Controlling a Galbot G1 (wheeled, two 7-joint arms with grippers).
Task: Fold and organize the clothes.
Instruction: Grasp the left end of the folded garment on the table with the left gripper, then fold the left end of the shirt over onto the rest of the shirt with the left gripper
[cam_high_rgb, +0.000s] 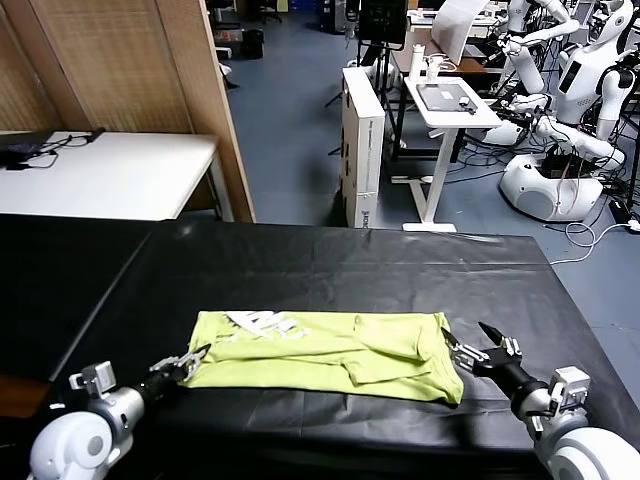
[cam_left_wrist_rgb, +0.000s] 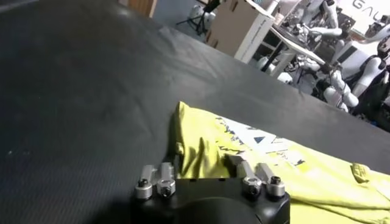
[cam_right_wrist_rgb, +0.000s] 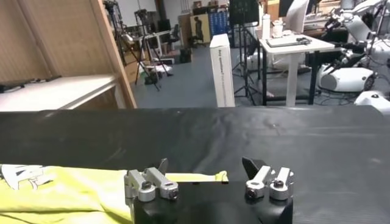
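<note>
The lime yellow-green T-shirt (cam_high_rgb: 330, 355) lies on the black table (cam_high_rgb: 330, 265), folded into a long strip. Part of its white print (cam_high_rgb: 262, 322) shows at the far left. My left gripper (cam_high_rgb: 190, 362) is open at the shirt's left end, low over the table. In the left wrist view the shirt (cam_left_wrist_rgb: 274, 164) lies just ahead of and between the open fingers of the left gripper (cam_left_wrist_rgb: 204, 164). My right gripper (cam_high_rgb: 466, 335) is open at the shirt's right end. In the right wrist view a thin shirt edge (cam_right_wrist_rgb: 192, 177) lies between the spread fingers of the right gripper (cam_right_wrist_rgb: 207, 167).
A white table (cam_high_rgb: 110, 170) stands at the back left in front of a wooden partition (cam_high_rgb: 190, 90). Beyond the table's far edge are a tall white box (cam_high_rgb: 362, 140), a white desk (cam_high_rgb: 450, 100) and other robots (cam_high_rgb: 560, 150).
</note>
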